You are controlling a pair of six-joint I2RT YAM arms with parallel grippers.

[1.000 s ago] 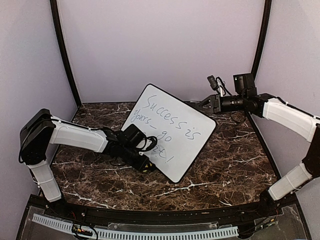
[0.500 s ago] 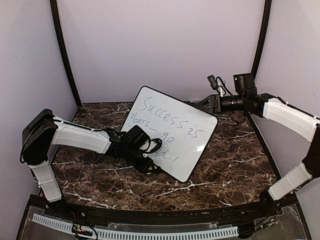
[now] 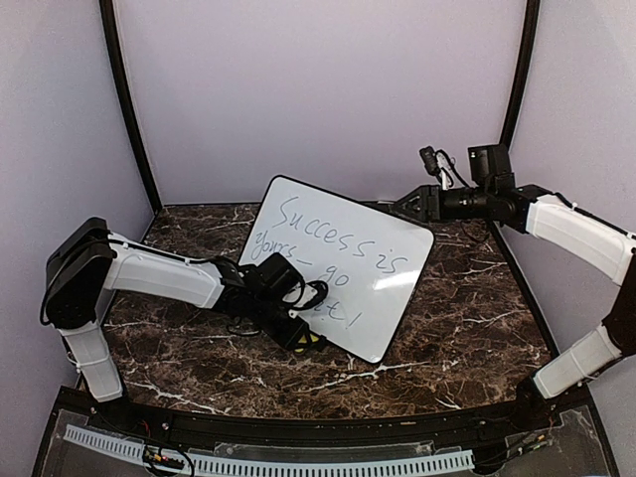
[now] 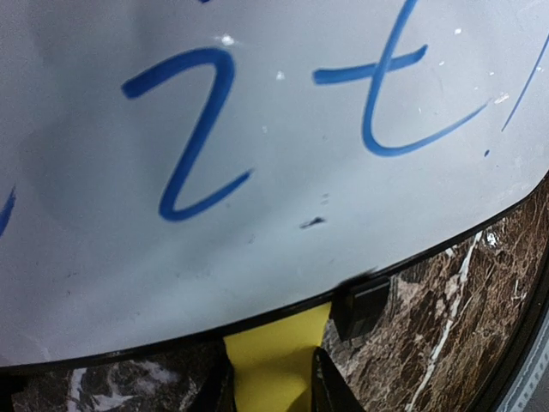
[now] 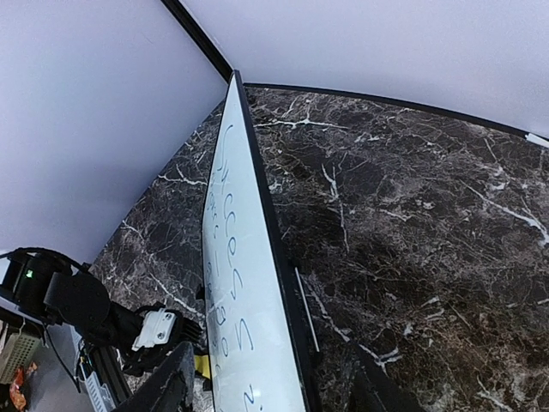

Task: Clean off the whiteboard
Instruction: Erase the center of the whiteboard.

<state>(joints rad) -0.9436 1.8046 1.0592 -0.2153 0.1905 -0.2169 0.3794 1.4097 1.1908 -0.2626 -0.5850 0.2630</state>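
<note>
The whiteboard [image 3: 343, 266] stands tilted on the marble table, its black-framed face covered in blue handwriting. My left gripper [image 3: 303, 340] is low at the board's lower edge, shut on a yellow eraser [image 4: 274, 360]. The eraser's tip touches the board's black frame next to a small black foot [image 4: 364, 307]. Blue letters fill the board [image 4: 257, 129] above it. My right gripper [image 3: 409, 205] hovers at the board's upper right corner. In the right wrist view it [image 5: 274, 395] is open, and its fingers straddle the board's edge [image 5: 232, 326] with a gap on both sides.
Dark marble tabletop [image 3: 467, 318] lies around the board. A pale flat back wall [image 3: 318, 89] and black corner posts [image 3: 124, 109] enclose the space. The left arm's cables [image 3: 298, 293] lie in front of the board's lower left part.
The right gripper's jaws have opened wider around the board's corner. The board has swung a little, its lower corner shifting right. The left gripper slid right along the lower edge with the eraser.
</note>
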